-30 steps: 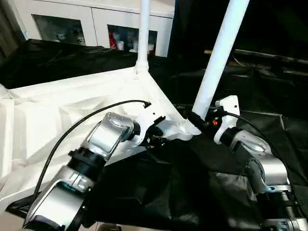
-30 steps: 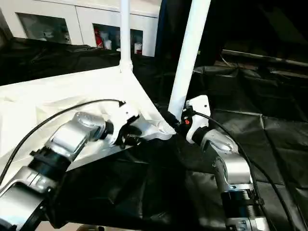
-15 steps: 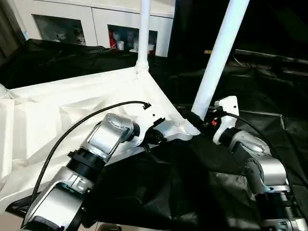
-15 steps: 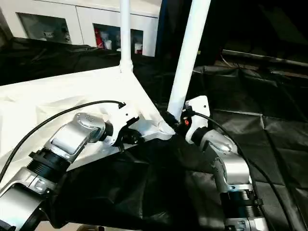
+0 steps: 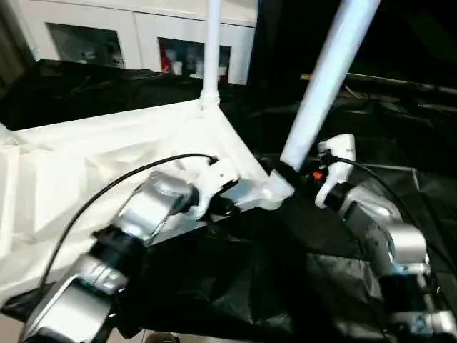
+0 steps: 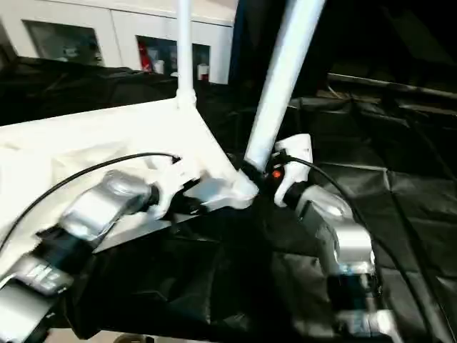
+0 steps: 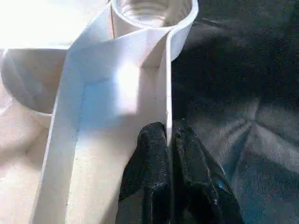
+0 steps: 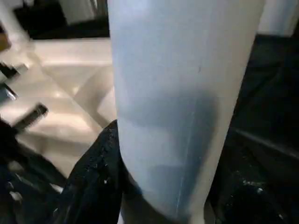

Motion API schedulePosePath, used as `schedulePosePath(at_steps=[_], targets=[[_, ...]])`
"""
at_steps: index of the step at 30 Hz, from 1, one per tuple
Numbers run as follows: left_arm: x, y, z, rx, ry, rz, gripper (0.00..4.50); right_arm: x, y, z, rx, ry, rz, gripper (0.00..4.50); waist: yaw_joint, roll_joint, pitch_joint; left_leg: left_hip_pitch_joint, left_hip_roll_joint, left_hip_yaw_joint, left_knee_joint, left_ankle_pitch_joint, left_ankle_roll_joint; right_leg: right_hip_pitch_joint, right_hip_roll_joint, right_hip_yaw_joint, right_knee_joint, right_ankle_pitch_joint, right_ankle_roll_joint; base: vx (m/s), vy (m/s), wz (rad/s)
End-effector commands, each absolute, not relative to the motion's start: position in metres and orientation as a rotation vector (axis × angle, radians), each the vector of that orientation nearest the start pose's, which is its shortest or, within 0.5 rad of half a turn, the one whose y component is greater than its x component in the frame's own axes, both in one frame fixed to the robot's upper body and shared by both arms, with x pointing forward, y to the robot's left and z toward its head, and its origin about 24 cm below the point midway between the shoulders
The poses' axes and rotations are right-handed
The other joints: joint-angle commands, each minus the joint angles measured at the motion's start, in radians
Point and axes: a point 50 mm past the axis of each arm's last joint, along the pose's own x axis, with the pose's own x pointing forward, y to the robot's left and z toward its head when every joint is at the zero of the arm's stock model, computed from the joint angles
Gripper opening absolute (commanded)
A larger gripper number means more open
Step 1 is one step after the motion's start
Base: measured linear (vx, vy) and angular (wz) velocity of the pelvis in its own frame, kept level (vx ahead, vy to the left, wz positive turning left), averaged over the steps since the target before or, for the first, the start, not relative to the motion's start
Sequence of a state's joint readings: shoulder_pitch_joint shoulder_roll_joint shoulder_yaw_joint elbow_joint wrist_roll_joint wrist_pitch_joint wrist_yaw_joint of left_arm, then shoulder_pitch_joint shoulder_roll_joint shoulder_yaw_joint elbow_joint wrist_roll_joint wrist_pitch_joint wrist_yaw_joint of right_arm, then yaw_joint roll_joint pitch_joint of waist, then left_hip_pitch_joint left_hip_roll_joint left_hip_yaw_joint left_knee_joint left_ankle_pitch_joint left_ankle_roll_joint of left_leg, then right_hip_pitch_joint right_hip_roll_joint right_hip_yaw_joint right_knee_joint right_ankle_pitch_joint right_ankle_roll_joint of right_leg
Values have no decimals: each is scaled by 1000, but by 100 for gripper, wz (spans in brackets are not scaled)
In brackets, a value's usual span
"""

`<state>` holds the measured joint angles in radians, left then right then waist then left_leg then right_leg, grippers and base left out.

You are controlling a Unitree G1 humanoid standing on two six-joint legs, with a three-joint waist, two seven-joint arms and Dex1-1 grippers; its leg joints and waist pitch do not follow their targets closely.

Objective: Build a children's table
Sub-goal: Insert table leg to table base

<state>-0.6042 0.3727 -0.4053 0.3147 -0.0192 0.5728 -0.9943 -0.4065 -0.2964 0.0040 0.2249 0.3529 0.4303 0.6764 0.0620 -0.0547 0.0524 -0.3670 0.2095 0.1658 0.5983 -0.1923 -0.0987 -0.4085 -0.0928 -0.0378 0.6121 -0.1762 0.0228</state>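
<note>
The children's table top lies upside down on black cloth. One white leg stands upright in the far corner. A second leg leans to the right out of the near corner socket. My right gripper is shut on that leg's lower end, and in the right wrist view a black finger presses against the side of the tube. My left gripper is shut on the thin rim wall of the top, just short of the socket.
Black cloth covers the floor around and under the table top. A white cabinet with glass doors stands at the back. A black cable loops over my left forearm.
My left gripper's fingers have closed onto the rim beside the corner socket. The right gripper keeps its hold on the leaning leg. The head camera has shifted a little.
</note>
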Motion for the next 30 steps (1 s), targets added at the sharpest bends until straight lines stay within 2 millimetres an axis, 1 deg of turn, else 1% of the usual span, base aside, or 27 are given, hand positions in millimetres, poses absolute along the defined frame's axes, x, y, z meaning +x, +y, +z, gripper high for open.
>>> schedulePosePath(at_steps=[1, 2, 4, 5, 6, 8, 9, 11, 12, 13, 14, 15, 16, 17, 20, 21, 22, 23, 24, 26, 28, 29, 30], targets=[[307, 106, 62, 362, 609, -1226, 0, 316, -156, 78, 108, 251, 761, 193, 0, -1, -64, 3, 8, 11, -79, -164, 10, 51, -30, 24, -63, -172, -221, 0, 0, 0], [306, 109, 62, 347, 605, -1238, 0, 317, -156, 76, 109, 259, 764, 193, 0, 0, -64, 6, 9, 13, -78, -155, 12, 48, -30, 24, -61, -162, -223, 0, 0, 0], [304, 111, 63, 342, 579, -1262, 0, 318, -156, 76, 115, 264, 768, 193, -1, 1, -65, 5, 9, 12, -78, -148, 12, 50, -30, 24, -60, -157, -224, 0, 0, 0], [302, 111, 65, 321, 553, -1288, 0, 320, -156, 75, 113, 266, 771, 193, -2, -6, -65, 5, 9, 14, -78, -145, 13, 49, -29, 24, -60, -158, -223, 0, 0, 0], [301, 111, 67, 303, 520, -1304, 0, 321, -155, 76, 120, 267, 777, 193, -2, -8, -64, 4, 8, 14, -78, -145, 15, 49, -30, 24, -60, -165, -224, 0, 0, 0], [300, 111, 67, 286, 500, -1310, 0, 323, -151, 77, 133, 271, 797, 193, -1, -5, -66, 7, 9, 15, -76, -135, 19, 47, -31, 25, -58, -156, -227, 0, 0, 0], [300, 111, 67, 288, 499, -1308, 0, 324, -149, 77, 137, 275, 808, 193, -3, -7, -66, 7, 10, 15, -76, -133, 22, 46, -30, 24, -57, -150, -230, 0, 0, 0], [300, 111, 66, 289, 500, -1307, 0, 324, -148, 77, 135, 279, 818, 193, 0, -4, -65, 7, 10, 16, -76, -125, 25, 47, -30, 25, -56, -140, -230, 0, 0, 0], [300, 111, 65, 288, 494, -1310, 0, 325, -146, 76, 135, 287, 834, 193, -1, -9, -65, 7, 10, 17, -76, -122, 27, 47, -29, 25, -56, -139, -229, 0, 0, 0], [300, 111, 64, 282, 489, -1308, 0, 325, -144, 76, 131, 291, 852, 193, 1, -7, -65, 6, 10, 16, -76, -121, 28, 48, -31, 25, -56, -143, -228, 0, 0, 0], [300, 112, 63, 281, 487, -1308, 0, 324, -142, 77, 131, 293, 865, 193, 0, -8, -65, 6, 10, 16, -76, -122, 28, 48, -30, 24, -55, -144, -227, 0, 0, 0], [300, 112, 63, 280, 486, -1307, 0, 324, -141, 78, 131, 293, 873, 193, -1, -11, -65, 5, 9, 16, -76, -123, 29, 48, -30, 24, -56, -148, -226, 0, 0, 0], [300, 113, 62, 285, 490, -1306, 0, 324, -139, 79, 131, 294, 892, 193, 1, -9, -64, 6, 9, 17, -76, -129, 29, 46, -31, 25, -58, -162, -223, 0, 0, 0], [300, 115, 59, 306, 505, -1312, 0, 323, -138, 82, 124, 297, 916, 193, 2, -10, -64, 7, 10, 17, -76, -131, 29, 47, -31, 25, -58, -167, -221, 0, 0, 0], [300, 115, 59, 306, 505, -1312, 0, 323, -138, 82, 124, 297, 916, 193, 2, -9, -65, 7, 11, 16, -76, -125, 25, 47, -32, 25, -56, -163, -219, 0, 0, 0], [298, 117, 57, 341, 529, -1320, 0, 322, -136, 82, 112, 308, 940, 193, 2, -11, -65, 6, 10, 17, -76, -119, 26, 46, -31, 25, -56, -157, -220, 0, 0, 0], [298, 117, 57, 345, 531, -1320, 0, 322, -136, 82, 111, 310, 942, 193, 3, -10, -65, 7, 10, 17, -76, -117, 26, 47, -32, 25, -55, -155, -220, 0, 0, 0], [298, 118, 56, 360, 539, -1321, 0, 322, -135, 81, 104, 317, 950, 193, 2, -9, -65, 7, 10, 17, -76, -115, 26, 46, -31, 25, -55, -149, -220, 0, 0, 0], [298, 119, 56, 373, 544, -1324, 0, 321, -134, 79, 98, 332, 955, 193, 2, -11, -65, 6, 10, 17, -75, -116, 26, 46, -31, 25, -56, -151, -221, 0, 0, 0], [299, 119, 57, 386, 543, -1329, 0, 322, -134, 75, 72, 351, 951, 193, 3, -10, -65, 7, 11, 17, -76, -119, 25, 45, -32, 25, -56, -157, -220, 0, 0, 0], [300, 119, 58, 391, 538, -1334, 0, 323, -134, 72, 58, 353, 937, 193, 2, -10, -64, 7, 10, 17, -77, -128, 16, 44, -31, 25, -57, -171, -218, 0, 0, 0], [300, 119, 58, 393, 537, -1339, 0, 325, -135, 70, 63, 348, 917, 193, 3, -9, -64, 10, 11, 18, -77, -139, 13, 43, -33, 26, -58, -177, -218, 0, 0, 0], [300, 119, 58, 393, 537, -1342, 0, 326, -135, 70, 66, 345, 906, 193, 3, -10, -65, 9, 11, 17, -77, -141, 11, 43, -33, 26, -57, -177, -218, 0, 0, 0]])
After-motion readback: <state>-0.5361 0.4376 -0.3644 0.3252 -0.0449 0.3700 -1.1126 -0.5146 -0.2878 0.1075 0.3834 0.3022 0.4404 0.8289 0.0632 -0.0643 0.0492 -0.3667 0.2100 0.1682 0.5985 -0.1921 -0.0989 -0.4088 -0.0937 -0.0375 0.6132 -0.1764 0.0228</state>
